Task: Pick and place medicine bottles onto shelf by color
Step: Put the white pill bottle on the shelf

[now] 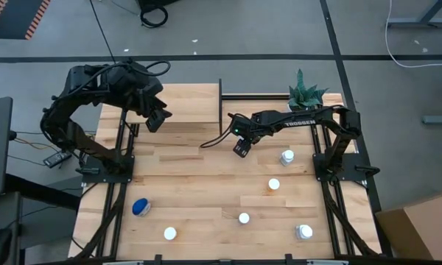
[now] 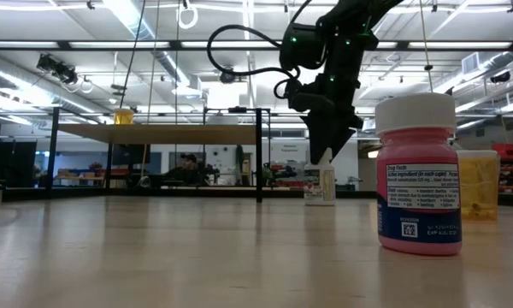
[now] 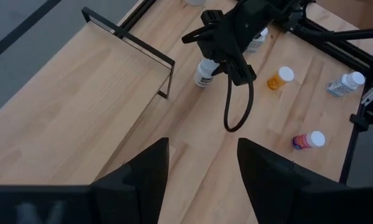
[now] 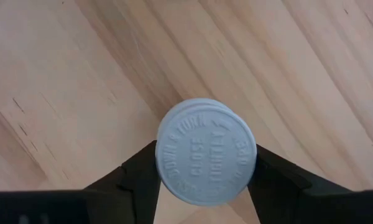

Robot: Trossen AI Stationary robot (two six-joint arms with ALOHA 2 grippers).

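The right gripper (image 4: 202, 180) straddles a white-capped bottle (image 4: 206, 151), fingers touching its cap.

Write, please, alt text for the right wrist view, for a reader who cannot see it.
A white bottle cap, seen from straight above, fills the middle of the picture between the two dark fingers of the right pincer, which stand close on both its sides. Raised letters on the cap include "CLOSE TIGHTLY". Under it lies the light-wood table.
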